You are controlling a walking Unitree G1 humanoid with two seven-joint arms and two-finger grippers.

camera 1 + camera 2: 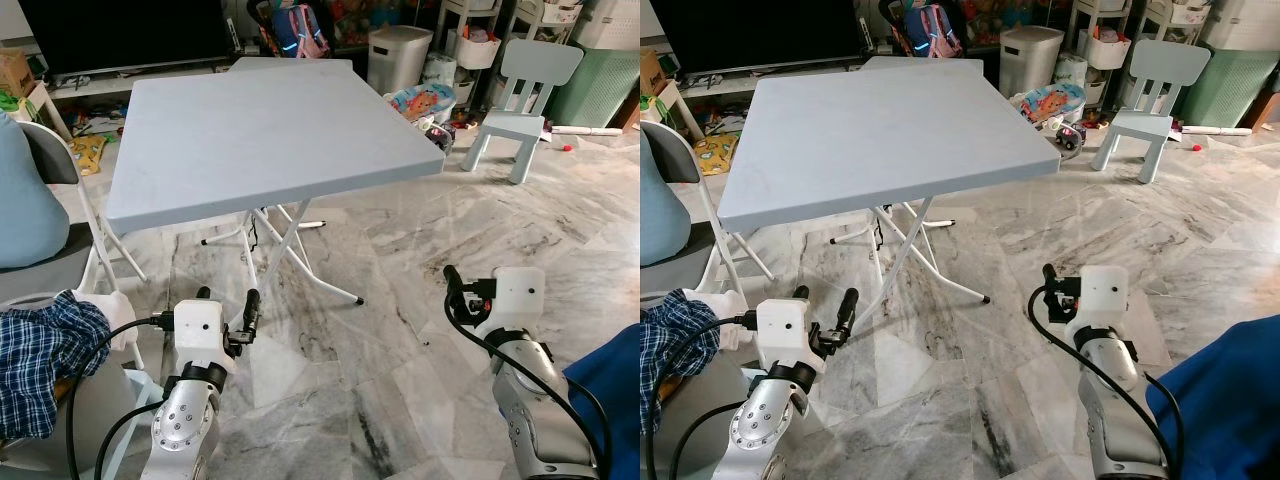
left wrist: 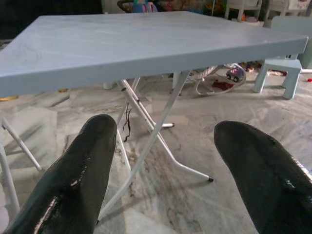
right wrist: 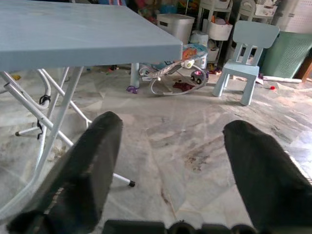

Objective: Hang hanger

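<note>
Both empty jaws gape before the table (image 1: pixel 250 130).

A grey folding table (image 1: pixel 270 125) stands on marble floor (image 1: pixel 400 330).

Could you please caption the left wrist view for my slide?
Open left claw facing a pale blue folding table on marble floor.

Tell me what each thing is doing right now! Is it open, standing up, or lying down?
left gripper: open, holding nothing, low in front of the table.
right gripper: open, holding nothing, above the floor.
folding table: unfolded, standing on crossed white legs.
small chair: upright on the floor.
checked cloth: crumpled in a heap beside the left arm.
white bin: standing, lid shut.
</note>
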